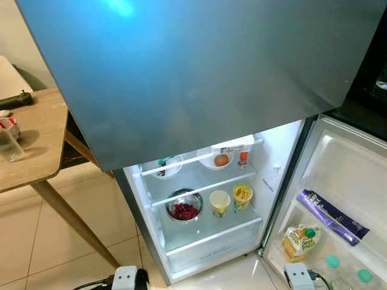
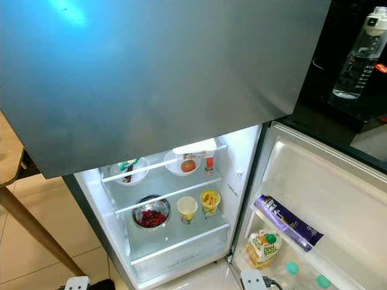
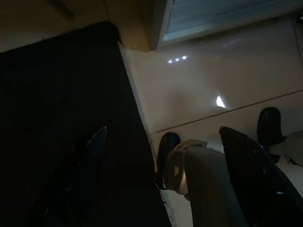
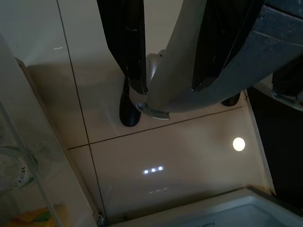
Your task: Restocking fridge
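Low at the frame's bottom edge, left gripper and right gripper hanging idle, fingers apart, empty; white fridge compartment open mid-frame, awaiting stock.

fridge shelf: berry bowl; two cups

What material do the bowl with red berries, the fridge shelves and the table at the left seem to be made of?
The bowl looks like polished metal, probably steel: its rim shines silver. The fridge shelves look like clear glass or plastic with white edging, since the light passes through them. The table looks like light wood with a matt finish and visible grain.
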You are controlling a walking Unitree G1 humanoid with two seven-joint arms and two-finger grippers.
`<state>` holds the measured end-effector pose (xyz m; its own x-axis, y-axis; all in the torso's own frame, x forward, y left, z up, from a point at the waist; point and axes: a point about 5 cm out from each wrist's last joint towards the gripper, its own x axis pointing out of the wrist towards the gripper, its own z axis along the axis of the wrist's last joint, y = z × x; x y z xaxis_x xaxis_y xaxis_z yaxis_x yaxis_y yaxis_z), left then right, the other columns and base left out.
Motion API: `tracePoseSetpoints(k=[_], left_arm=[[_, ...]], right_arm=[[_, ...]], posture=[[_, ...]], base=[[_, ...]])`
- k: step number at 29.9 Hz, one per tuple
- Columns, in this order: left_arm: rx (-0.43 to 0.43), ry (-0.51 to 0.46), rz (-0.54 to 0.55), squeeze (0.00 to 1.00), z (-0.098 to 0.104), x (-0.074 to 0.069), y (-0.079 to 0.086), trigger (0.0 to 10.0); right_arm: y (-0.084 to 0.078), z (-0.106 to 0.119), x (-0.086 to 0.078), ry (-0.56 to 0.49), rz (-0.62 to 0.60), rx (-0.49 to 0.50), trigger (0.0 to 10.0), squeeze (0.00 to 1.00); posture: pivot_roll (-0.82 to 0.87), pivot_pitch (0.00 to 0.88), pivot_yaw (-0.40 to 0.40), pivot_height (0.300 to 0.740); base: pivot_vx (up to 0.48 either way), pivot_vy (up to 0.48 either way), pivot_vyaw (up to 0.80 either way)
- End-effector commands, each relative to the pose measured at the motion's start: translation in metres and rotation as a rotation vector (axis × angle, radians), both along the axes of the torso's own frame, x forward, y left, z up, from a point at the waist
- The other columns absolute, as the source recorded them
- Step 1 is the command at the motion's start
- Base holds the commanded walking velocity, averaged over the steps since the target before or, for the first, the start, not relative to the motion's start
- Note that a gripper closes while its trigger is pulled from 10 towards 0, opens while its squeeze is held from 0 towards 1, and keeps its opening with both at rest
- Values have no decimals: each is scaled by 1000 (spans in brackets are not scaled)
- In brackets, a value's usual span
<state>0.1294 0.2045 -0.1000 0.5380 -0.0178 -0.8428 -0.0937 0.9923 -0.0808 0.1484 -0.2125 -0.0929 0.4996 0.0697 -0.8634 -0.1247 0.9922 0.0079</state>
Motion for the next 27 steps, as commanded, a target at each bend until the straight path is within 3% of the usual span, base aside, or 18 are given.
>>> tracePoseSetpoints(k=[1,9,12,16,21,27], left_arm=[[30,39,-2,0,-1,-10,13,10000],[38,40,-34,0,-1,-7,10,10000],[34,-3,-18,0,3,3,11,10000],[38,31,-17,0,-1,-9,12,10000],[29,56,-19,0,-4,-20,10,10000],[16,91,-13,0,-9,-37,4,10000]], right_arm=[[-6,2,1,-17,-24,-12,10000,0],[-12,4,6,-32,-68,-35,10000,0],[-13,12,23,-68,-51,-36,10000,0],[-13,17,34,-100,-30,-37,10000,0],[-15,19,36,-110,-43,-36,10000,0],[-21,11,17,-57,-51,-54,10000,0]], posture=[[-81,0,26,740],[-69,0,1,740],[-57,0,-30,740],[-63,0,-30,740],[-66,28,-34,740],[-60,53,-42,740]], base=[[0,0,0],[0,0,0],[0,0,0],[0,0,0],[0,0,0],[0,0,0]])
